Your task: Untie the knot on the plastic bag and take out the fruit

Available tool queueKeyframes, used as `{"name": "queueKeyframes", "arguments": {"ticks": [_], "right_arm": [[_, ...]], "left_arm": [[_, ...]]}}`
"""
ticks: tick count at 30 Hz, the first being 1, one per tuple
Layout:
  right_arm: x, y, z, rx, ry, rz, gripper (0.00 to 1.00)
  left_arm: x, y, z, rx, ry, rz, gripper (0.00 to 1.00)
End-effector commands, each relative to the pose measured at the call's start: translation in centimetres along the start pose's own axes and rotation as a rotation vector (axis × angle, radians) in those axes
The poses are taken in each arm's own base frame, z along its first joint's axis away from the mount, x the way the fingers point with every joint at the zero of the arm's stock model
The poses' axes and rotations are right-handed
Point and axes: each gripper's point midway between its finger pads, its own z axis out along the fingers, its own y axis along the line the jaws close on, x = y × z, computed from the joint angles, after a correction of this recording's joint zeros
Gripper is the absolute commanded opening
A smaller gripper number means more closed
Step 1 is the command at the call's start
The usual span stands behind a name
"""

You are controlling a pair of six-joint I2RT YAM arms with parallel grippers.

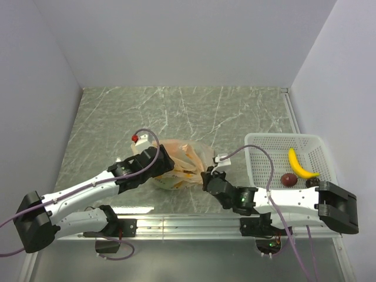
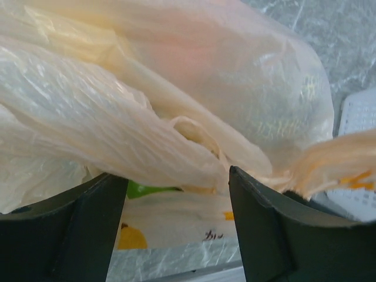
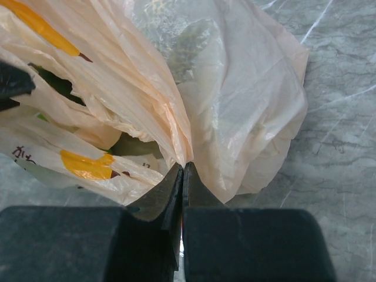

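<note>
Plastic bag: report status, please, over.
Left fingers open, astride a fold of the plastic bag. Right fingers shut on it. Green fruit inside. Basket stands apart.

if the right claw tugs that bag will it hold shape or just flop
Probably floppy: the plastic bag is thin, crinkled film, gathered into folds where the right claw pinches it. It likely stretches before the load follows. The fruit glimpsed inside may shift or roll, so the bag could sag unevenly.
</note>
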Motion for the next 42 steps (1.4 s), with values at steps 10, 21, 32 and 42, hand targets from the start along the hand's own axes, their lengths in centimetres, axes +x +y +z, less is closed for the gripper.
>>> {"name": "queueKeyframes", "arguments": {"ticks": [10,21,32,42], "right_arm": [[-0.7,1.7,-0.2,0.046,-0.067,-0.03,0.0],[0.1,-7.1,-0.9,0.272,-0.088,0.178,0.0],[-3.2,-5.2,-1.0,0.115,-0.044,0.088,0.16],[-12.6,3.2,-6.7,-0.285,-0.041,-0.227,0.48]], "left_arm": [[-1.0,-1.1,2.3,-0.069,-0.06,-0.05,0.39],[-6.5,3.5,-1.2,-0.119,-0.029,0.114,0.0],[-8.3,5.7,-0.5,-0.024,0.135,0.115,0.0],[-8.0,3.5,-1.8,0.101,0.167,0.156,0.0]]}}
